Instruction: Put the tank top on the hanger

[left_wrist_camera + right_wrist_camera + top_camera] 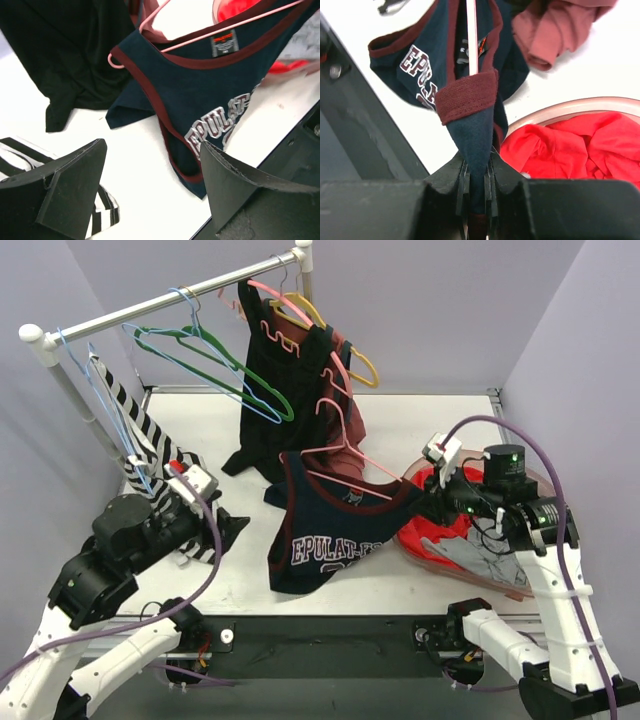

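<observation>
The right hand (477,176) is clenched on one shoulder strap of the navy blue jersey tank top (427,65), soft knit with dark red ribbed trim and white lettering. The thin pink plastic hanger (471,35) runs straight ahead from that hand, its arm apparently inside the strap. The garment sags leftward onto the white worktop (420,430). The left hand (155,182) is released and empty. The other strap lies ahead and to its right, already on the hanger.
</observation>
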`<state>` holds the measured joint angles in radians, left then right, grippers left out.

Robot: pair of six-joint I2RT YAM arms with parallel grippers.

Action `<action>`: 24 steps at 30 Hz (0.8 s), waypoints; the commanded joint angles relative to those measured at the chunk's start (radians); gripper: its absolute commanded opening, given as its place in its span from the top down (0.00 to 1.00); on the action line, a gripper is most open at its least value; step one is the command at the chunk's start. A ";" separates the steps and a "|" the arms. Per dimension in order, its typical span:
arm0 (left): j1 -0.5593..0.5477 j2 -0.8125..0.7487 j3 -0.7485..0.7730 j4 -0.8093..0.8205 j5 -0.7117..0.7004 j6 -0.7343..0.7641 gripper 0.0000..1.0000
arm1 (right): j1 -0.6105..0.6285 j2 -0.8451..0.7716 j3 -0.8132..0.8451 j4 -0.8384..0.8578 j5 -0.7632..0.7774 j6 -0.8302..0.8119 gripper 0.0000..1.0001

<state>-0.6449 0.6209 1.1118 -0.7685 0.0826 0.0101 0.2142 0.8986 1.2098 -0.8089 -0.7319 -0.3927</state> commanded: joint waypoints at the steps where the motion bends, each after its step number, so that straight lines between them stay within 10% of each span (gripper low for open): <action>1: 0.005 -0.075 -0.021 -0.003 -0.053 -0.078 0.14 | -0.010 0.074 0.083 0.175 0.042 0.150 1.00; 24: 0.002 -0.207 -0.053 -0.052 -0.133 -0.136 0.14 | 0.135 0.583 0.792 0.298 0.140 0.334 1.00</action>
<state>-0.6449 0.4236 1.0664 -0.8211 -0.0246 -0.1158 0.3252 1.4475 1.8797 -0.6315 -0.6086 -0.1062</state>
